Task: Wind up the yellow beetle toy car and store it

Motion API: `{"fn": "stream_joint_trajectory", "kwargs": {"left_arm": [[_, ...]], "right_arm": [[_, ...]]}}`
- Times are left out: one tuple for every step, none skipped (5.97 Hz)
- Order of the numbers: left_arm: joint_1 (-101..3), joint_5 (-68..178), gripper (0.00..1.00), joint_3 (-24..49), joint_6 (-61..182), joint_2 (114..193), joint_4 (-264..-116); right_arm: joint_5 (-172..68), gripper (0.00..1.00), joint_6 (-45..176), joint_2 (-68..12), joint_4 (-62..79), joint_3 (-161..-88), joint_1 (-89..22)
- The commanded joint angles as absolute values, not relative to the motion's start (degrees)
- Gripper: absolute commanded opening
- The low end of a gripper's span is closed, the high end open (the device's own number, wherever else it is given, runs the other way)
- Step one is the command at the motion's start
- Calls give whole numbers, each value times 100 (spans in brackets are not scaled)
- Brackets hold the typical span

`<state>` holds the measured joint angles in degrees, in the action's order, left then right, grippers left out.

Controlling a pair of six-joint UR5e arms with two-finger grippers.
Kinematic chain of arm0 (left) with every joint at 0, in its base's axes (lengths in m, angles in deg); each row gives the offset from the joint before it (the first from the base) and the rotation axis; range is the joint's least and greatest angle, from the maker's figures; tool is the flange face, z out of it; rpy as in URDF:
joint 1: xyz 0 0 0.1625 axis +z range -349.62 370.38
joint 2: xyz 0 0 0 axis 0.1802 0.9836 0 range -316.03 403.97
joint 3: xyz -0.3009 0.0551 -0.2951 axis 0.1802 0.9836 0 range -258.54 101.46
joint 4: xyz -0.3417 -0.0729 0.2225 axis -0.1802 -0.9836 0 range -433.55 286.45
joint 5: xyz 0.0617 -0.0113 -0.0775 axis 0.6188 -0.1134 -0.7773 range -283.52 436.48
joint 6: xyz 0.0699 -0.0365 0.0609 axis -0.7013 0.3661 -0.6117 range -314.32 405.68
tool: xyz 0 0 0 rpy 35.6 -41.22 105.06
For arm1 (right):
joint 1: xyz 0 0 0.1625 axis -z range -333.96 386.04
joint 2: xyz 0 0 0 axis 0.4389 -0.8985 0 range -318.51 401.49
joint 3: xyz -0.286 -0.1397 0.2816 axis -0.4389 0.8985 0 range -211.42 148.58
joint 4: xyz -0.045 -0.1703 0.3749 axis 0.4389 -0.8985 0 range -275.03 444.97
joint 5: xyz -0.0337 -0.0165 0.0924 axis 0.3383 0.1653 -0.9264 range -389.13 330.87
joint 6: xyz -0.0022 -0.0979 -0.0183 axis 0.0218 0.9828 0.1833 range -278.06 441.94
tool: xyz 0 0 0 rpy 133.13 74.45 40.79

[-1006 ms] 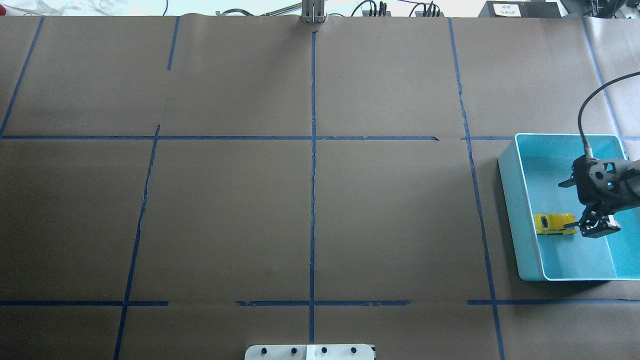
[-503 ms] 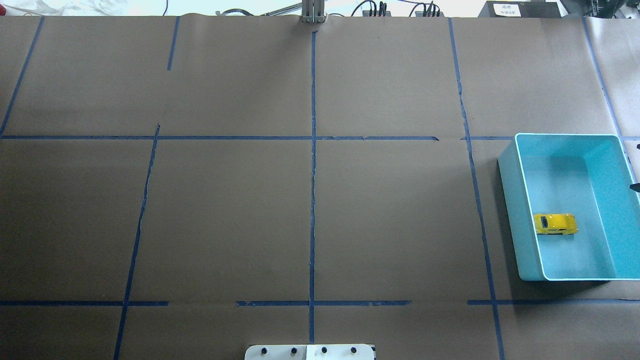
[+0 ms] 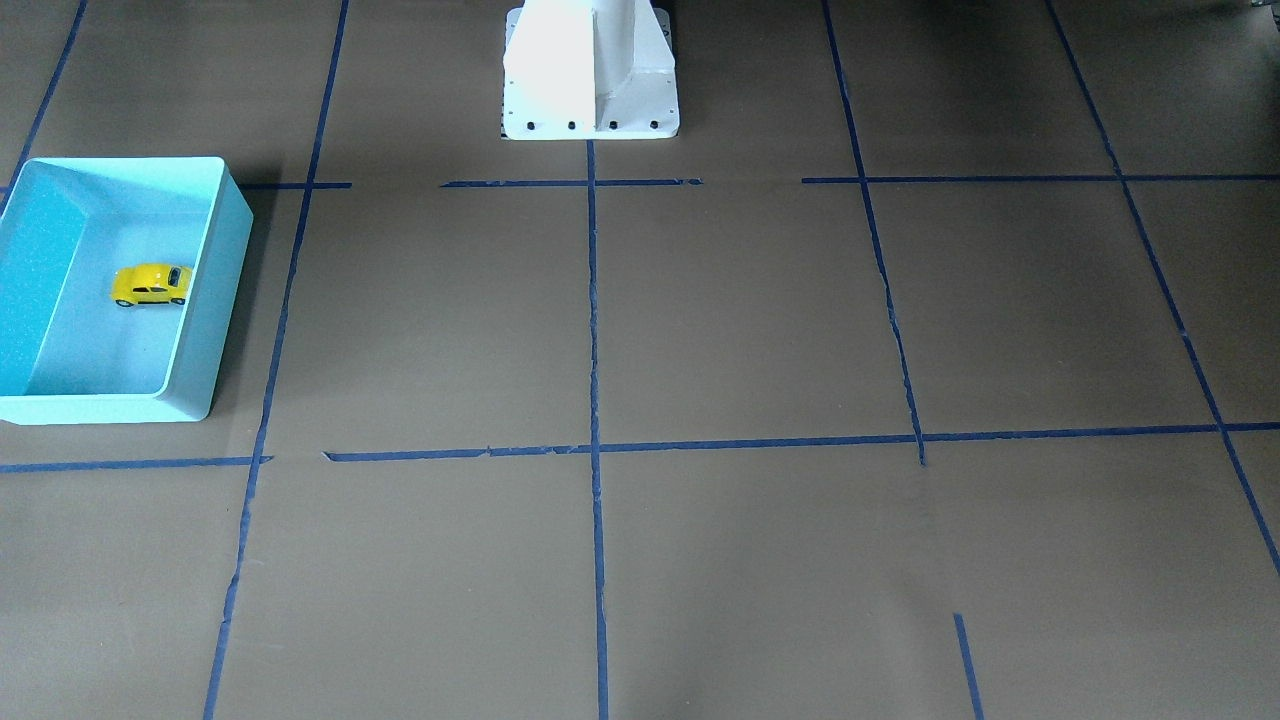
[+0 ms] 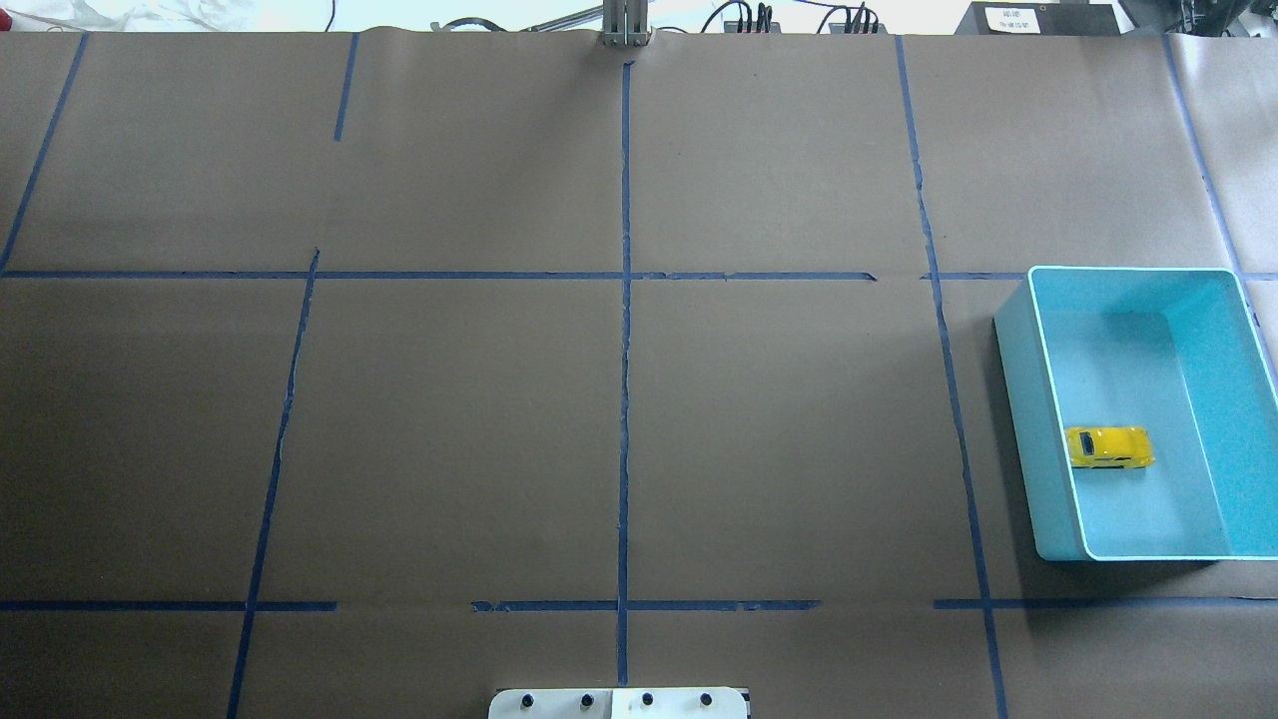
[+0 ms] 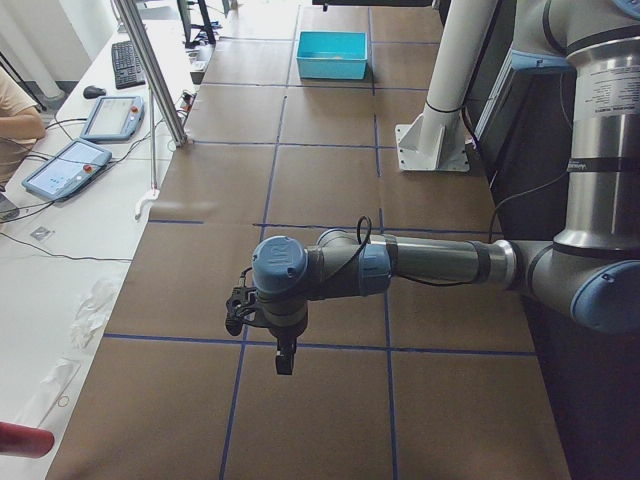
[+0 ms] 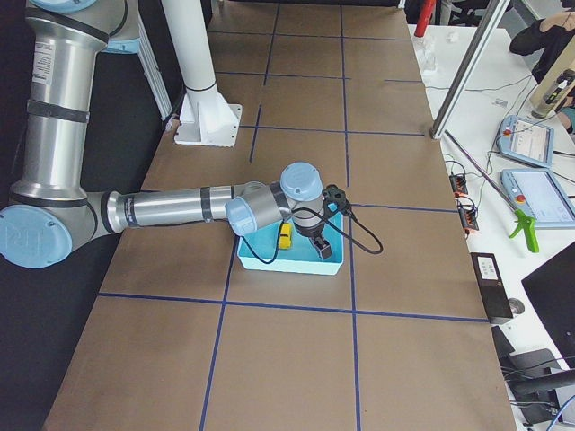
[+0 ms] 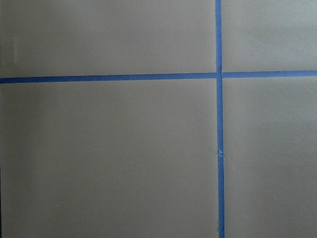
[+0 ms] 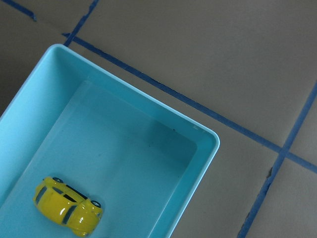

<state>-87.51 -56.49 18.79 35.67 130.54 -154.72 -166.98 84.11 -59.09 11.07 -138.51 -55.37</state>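
The yellow beetle toy car (image 4: 1109, 447) lies on the floor of the turquoise bin (image 4: 1014, 419), near the bin's left wall, apart from any gripper. It also shows in the front view (image 3: 152, 284) and in the right wrist view (image 8: 68, 206). My right gripper (image 6: 322, 249) shows only in the exterior right view, above the bin's far side. It is open. My left gripper (image 5: 283, 358) shows only in the exterior left view, high over bare table far from the bin. It is open.
Brown paper with blue tape lines (image 4: 625, 399) covers the table. The white robot base (image 3: 590, 70) stands at the table's near edge. The bin (image 3: 215, 300) sits at the table's right end. Tablets and cables (image 6: 530, 171) lie beyond the far edge.
The right gripper, which hung over the bin beside the car one second ago, has drawn away to the right and left the overhead view. The car has stayed in the bin.
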Motion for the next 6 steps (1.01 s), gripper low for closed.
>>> {"fn": "stream_joint_trajectory", "kwargs": {"left_arm": [[-8752,-5649,100,1867,3566,13054,-15476],[-8753,-5649,100,1858,3566,13054,-15476],[-8753,-5649,100,1858,3566,13054,-15476],[-8744,-5649,100,1858,3566,13054,-15476],[-8752,-5649,100,1849,3566,13054,-15476],[-8753,-5649,100,1849,3566,13054,-15476]], "right_arm": [[-16695,100,7553,-6010,556,-13882,-5936],[-16695,100,7561,-6020,-31,-13865,-6209],[-16634,100,7578,-6054,-498,-13830,-6542],[-16294,100,7648,-6090,-512,-13760,-6641],[-16021,100,7719,-6125,-512,-13733,-6642],[-15992,100,7954,-6143,-512,-13620,-6642]]}}
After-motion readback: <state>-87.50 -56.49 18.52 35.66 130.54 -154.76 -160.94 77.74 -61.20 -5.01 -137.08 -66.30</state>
